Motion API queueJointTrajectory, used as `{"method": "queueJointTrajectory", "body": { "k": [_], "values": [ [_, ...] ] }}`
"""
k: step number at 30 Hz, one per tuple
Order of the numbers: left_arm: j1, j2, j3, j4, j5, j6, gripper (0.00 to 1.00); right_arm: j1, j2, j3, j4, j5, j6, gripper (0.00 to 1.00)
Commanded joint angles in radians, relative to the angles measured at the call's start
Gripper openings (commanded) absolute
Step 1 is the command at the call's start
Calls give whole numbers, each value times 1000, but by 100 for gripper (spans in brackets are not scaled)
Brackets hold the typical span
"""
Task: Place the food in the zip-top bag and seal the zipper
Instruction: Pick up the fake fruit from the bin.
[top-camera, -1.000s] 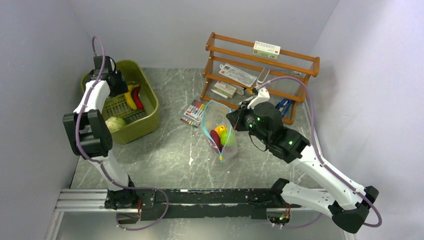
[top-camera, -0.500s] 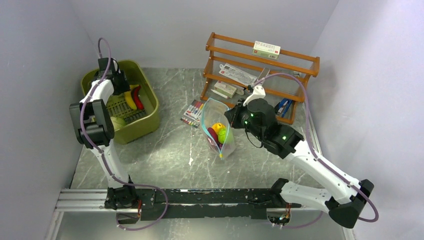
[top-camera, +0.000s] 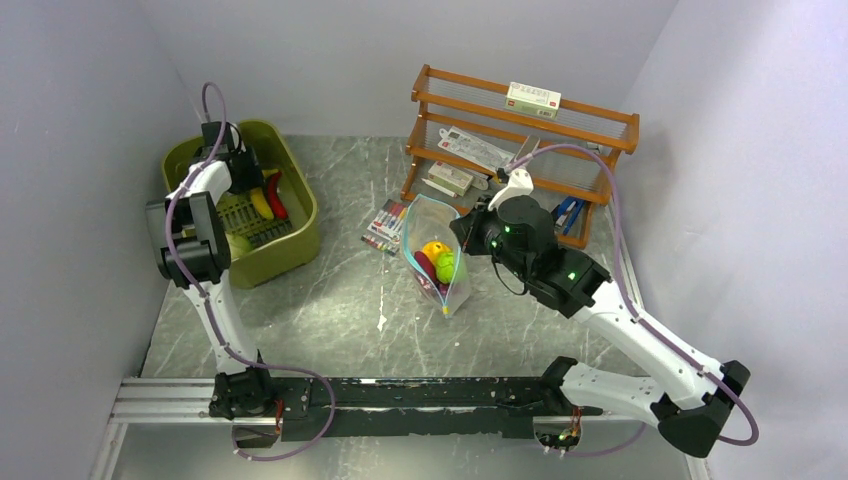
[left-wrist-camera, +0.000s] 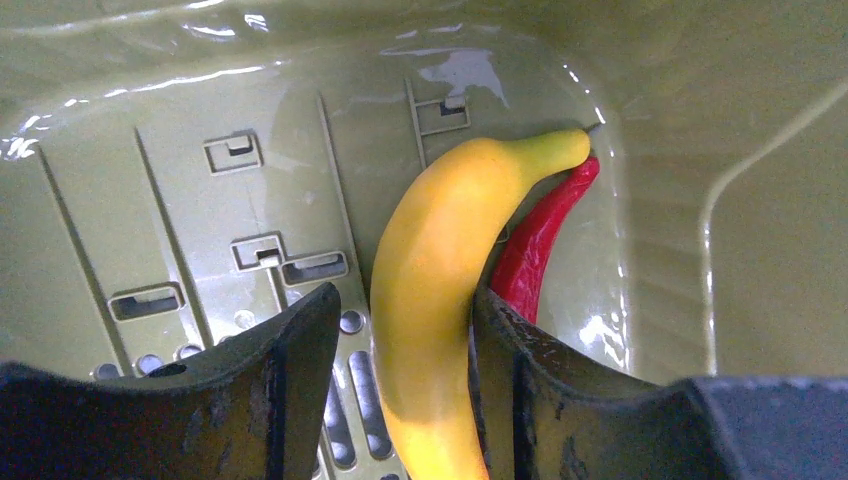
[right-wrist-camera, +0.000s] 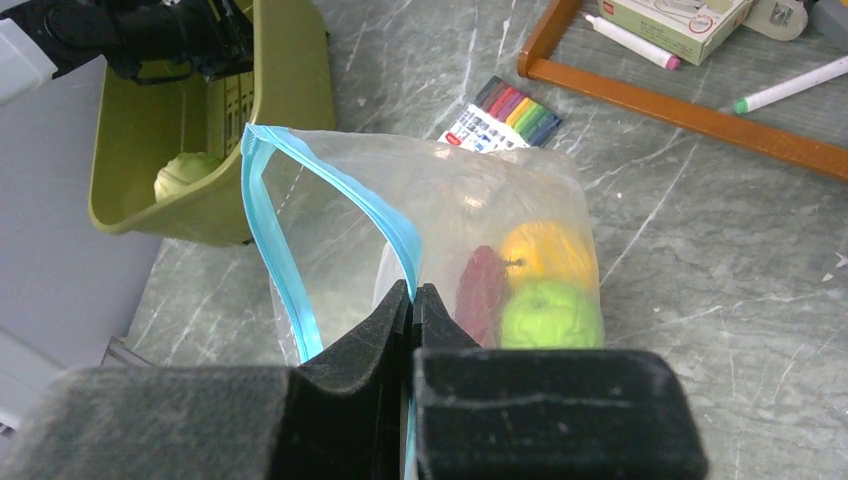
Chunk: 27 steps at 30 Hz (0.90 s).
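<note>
My left gripper (left-wrist-camera: 405, 310) (top-camera: 243, 178) is open inside the olive-green tub (top-camera: 300, 230). Its fingers straddle the yellow banana (left-wrist-camera: 430, 280): the right finger touches it, the left stands apart. The red chili (left-wrist-camera: 540, 235) lies against the banana's right side. A pale green round piece (top-camera: 237, 243) sits in the tub's near end. My right gripper (right-wrist-camera: 412, 295) (top-camera: 462, 235) is shut on the zipper (right-wrist-camera: 275, 250) at the rim of the zip-top bag (right-wrist-camera: 330, 230), holding its mouth open. Inside it lie orange-yellow (right-wrist-camera: 545, 250), green (right-wrist-camera: 552, 315) and purple-red (right-wrist-camera: 482, 290) pieces.
A pack of coloured markers (top-camera: 388, 225) lies just left of the bag. A wooden rack (top-camera: 520, 130) with boxes and pens stands at the back right. The tub's walls close in round my left gripper.
My left gripper has moved farther back in the tub and down over the banana. My right gripper has held the bag's edge and shifted it slightly.
</note>
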Motion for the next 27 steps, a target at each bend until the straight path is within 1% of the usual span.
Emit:
{"method": "queueJointTrajectory", "body": {
  "k": [1,4,8,12,15,21,27],
  "values": [
    [8,20,35,29,30,5,50,1,-21,12,15,9,2,0],
    [9,22,41,22,18,7,45,1,-41,-5,25,14,12,0],
    [8,21,40,19,34,10,43,0,-48,-8,21,9,26,0],
    [8,17,27,18,19,4,38,1,-61,-14,19,16,32,0],
    [7,23,48,-13,30,-7,33,1,-69,-17,18,22,35,0],
    [-8,22,69,-71,1,-37,30,1,-75,-22,18,22,33,0],
    [-13,2,91,-139,-46,-55,29,1,-87,-22,20,31,19,0]
  ]
}}
